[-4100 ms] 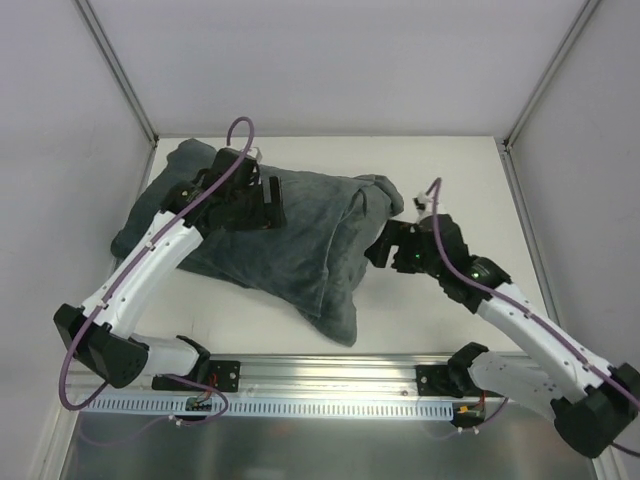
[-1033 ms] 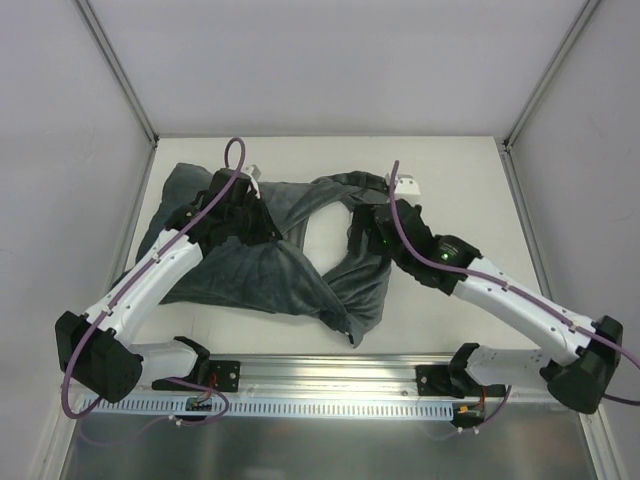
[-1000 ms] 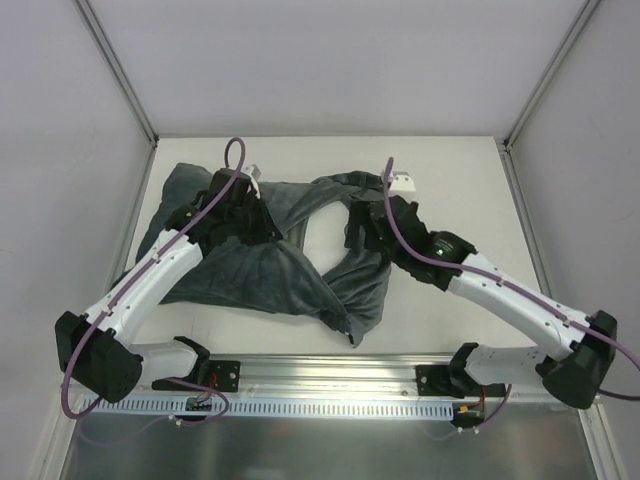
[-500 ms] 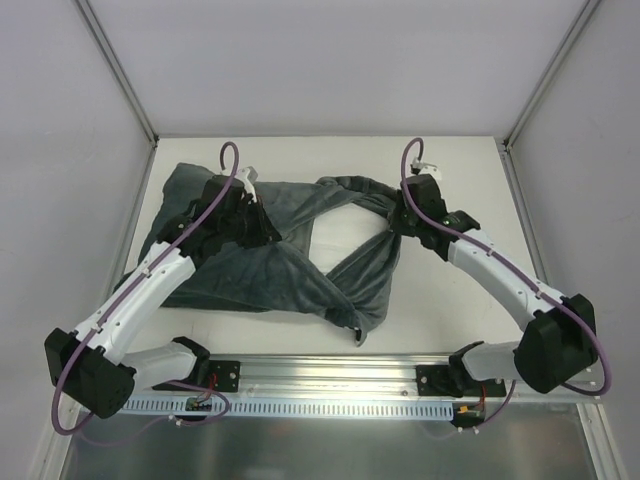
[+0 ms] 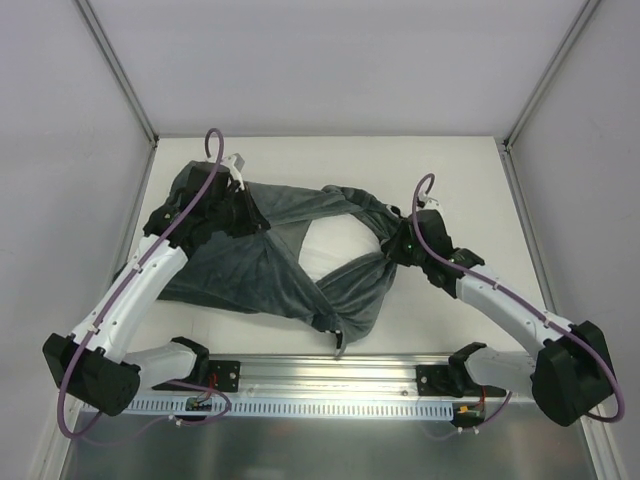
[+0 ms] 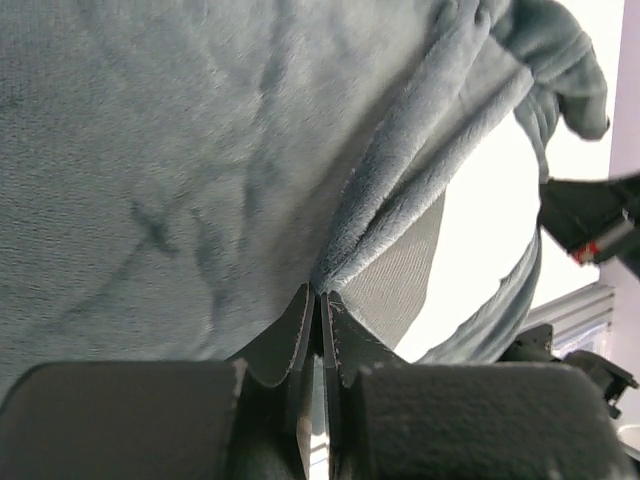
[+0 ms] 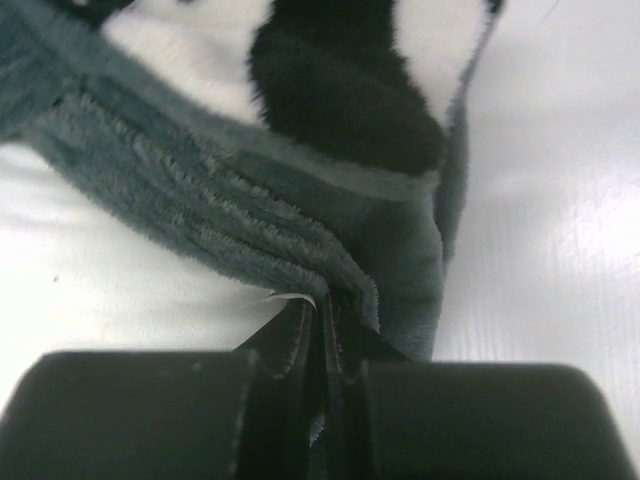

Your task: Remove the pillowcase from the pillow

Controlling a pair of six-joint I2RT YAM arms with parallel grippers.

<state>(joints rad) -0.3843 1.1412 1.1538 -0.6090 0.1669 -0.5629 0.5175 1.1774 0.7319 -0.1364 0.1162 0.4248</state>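
Free room and obstacles, seen from above. Bare bench [image 5: 480, 190] lies open to the right of the pillowcase [image 5: 240, 275] and along a strip at the far edge. A narrower strip runs between the cloth's near hem and the rail [image 5: 330, 377]. The pillowcase fills the left half, reaching close to the left wall [image 5: 70, 200]. Its mouth is stretched between the left end effector [image 6: 317, 302] and the right end effector [image 7: 322, 306], both clamped on the hem, leaving a gap onto the white pillow [image 5: 328, 240]. The right arm [image 5: 500, 300] bars the near-right bench. The left arm [image 5: 140, 290] overhangs the cloth.
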